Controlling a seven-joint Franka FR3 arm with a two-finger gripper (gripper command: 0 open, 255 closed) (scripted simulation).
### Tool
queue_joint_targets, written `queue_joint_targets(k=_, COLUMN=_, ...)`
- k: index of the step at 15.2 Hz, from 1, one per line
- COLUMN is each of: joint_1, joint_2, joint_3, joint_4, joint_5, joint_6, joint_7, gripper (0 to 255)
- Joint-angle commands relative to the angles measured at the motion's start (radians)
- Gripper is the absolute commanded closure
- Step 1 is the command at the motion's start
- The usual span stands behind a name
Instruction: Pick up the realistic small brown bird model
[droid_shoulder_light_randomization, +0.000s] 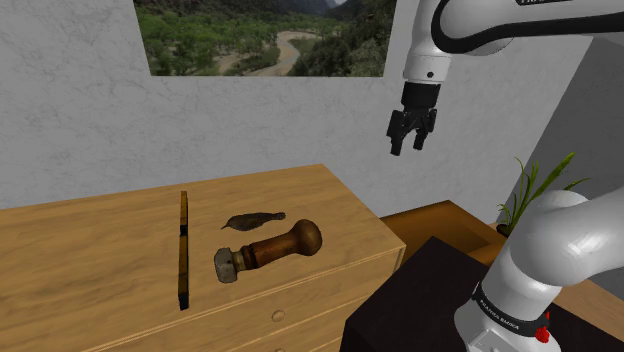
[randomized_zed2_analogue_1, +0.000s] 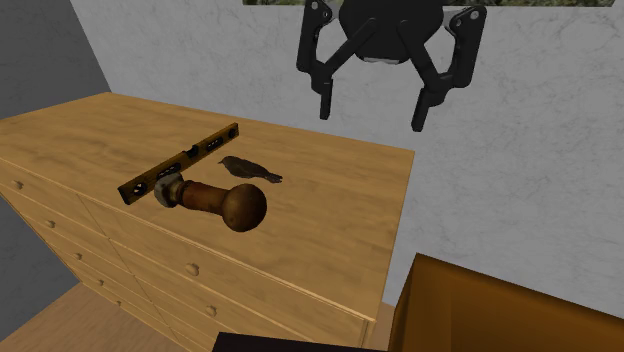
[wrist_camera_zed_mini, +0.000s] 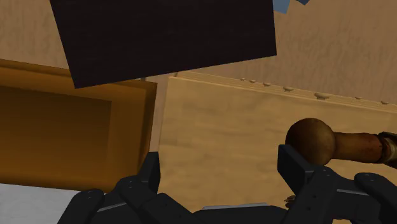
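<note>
The small brown bird model (droid_shoulder_light_randomization: 252, 220) lies on top of the wooden dresser (droid_shoulder_light_randomization: 90, 260), between a long level and a wooden-handled tool; it appears again as the bird (randomized_zed2_analogue_1: 250, 169) in the second exterior view. My black gripper (droid_shoulder_light_randomization: 411, 137) hangs open high in the air, well above and to the shoulder view's right of the bird, past the dresser's end. Its fingers (randomized_zed2_analogue_1: 432, 100) stand wide apart with nothing between them. In the wrist view the gripper (wrist_camera_zed_mini: 219, 175) looks down at the dresser's edge.
A long wooden level (droid_shoulder_light_randomization: 184, 248) and a brown round-headed handle tool (droid_shoulder_light_randomization: 268, 249) lie beside the bird. A second wooden piece of furniture (droid_shoulder_light_randomization: 440, 225) and the dark stand (droid_shoulder_light_randomization: 420, 300) sit to the shoulder view's right. A potted plant (droid_shoulder_light_randomization: 528, 190) stands by the wall.
</note>
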Motion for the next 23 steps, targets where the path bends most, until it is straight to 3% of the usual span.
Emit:
queue_joint_targets(k=1, joint_1=0.000, joint_2=0.000, joint_3=0.000, joint_4=0.000, joint_5=0.000, joint_6=0.000, joint_7=0.000, gripper=0)
queue_joint_targets(k=12, joint_1=0.107, joint_2=0.364, joint_3=-0.038, joint_4=0.055, joint_5=0.024, joint_6=0.354, joint_7=-0.317, gripper=0)
queue_joint_targets(k=23, joint_1=0.199, joint_2=0.742, joint_3=-0.016, joint_4=0.254, joint_5=0.096, joint_6=0.572, joint_7=-0.625, gripper=0)
